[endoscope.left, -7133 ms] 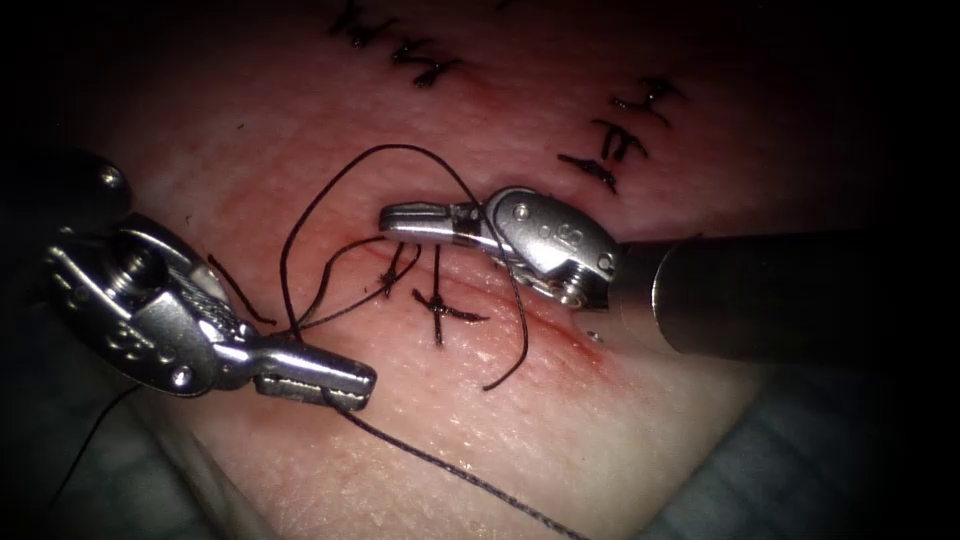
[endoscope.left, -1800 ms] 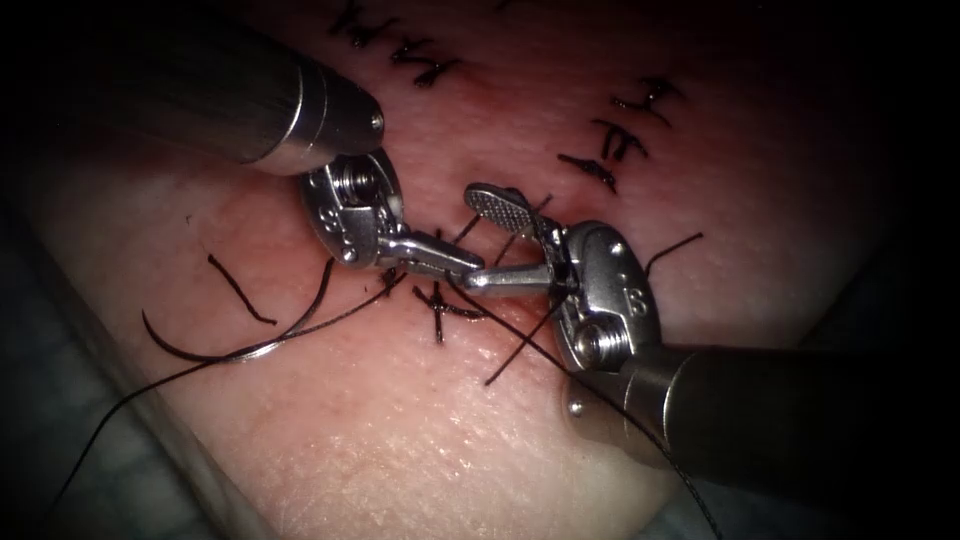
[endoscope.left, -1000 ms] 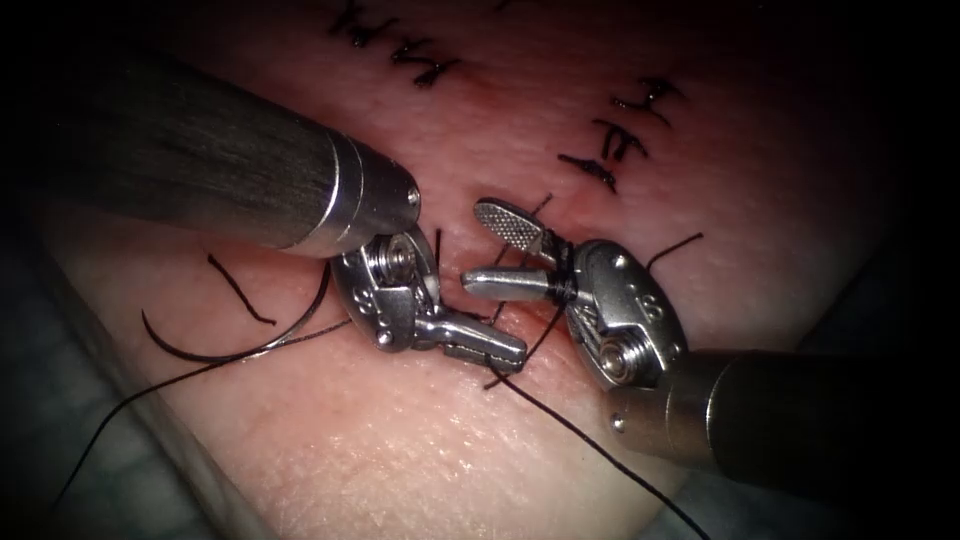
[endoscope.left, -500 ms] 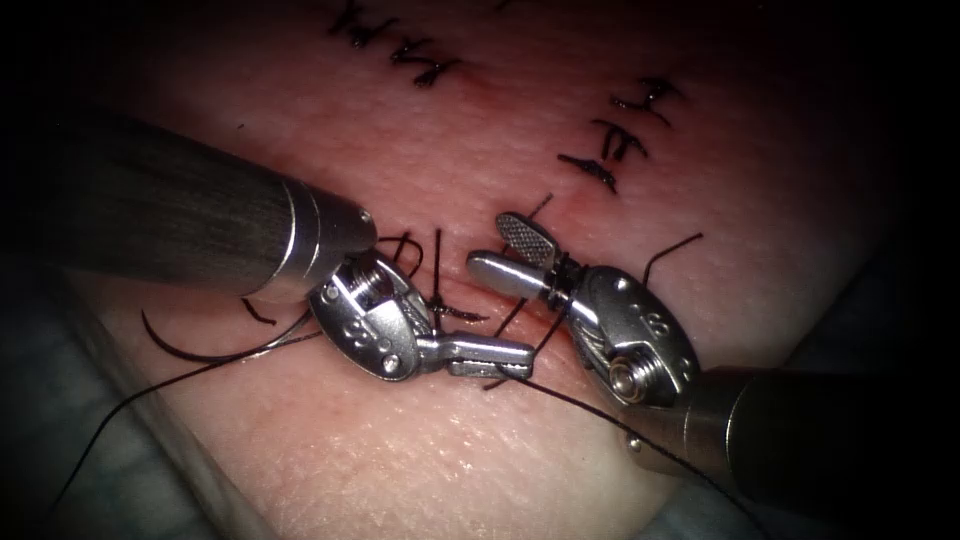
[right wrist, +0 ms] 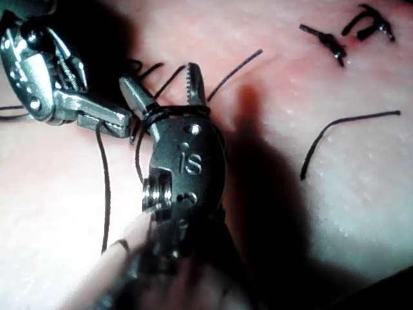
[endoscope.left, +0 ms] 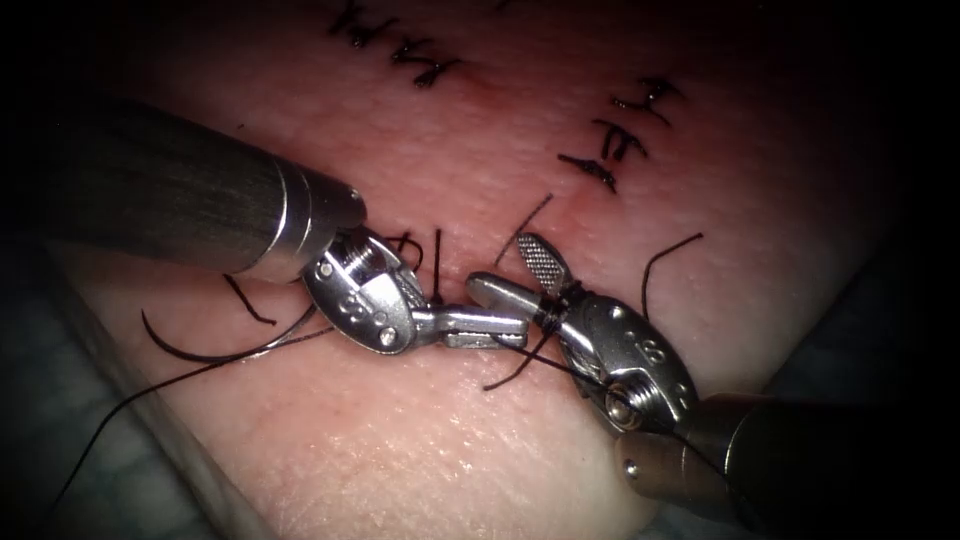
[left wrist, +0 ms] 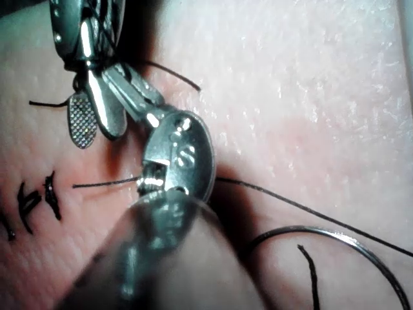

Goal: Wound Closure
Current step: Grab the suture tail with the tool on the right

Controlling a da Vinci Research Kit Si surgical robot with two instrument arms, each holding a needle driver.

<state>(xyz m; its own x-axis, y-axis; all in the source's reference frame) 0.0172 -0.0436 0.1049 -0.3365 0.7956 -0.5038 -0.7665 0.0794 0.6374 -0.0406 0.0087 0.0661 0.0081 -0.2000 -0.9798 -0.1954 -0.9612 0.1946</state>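
While the needle (endoscope.left: 215, 345) lay loose on the tissue (endoscope.left: 420, 450) at lower left, left of the cut, the left tool (endoscope.left: 490, 328) gripped the thread (endoscope.left: 560, 368) at centre; the right tool (endoscope.left: 515, 275) gaped wide, thread looped round its jaws' base.

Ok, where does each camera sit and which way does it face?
Endoscope view: above and in front of the tissue; left tool shut on the thread, right tool open with thread wound round it, needle lying free left of the cut.
Left wrist view: near the left wrist, along its shaft to its jaws.
Right wrist view: same for the right arm.
Shared: every view shows both tools.
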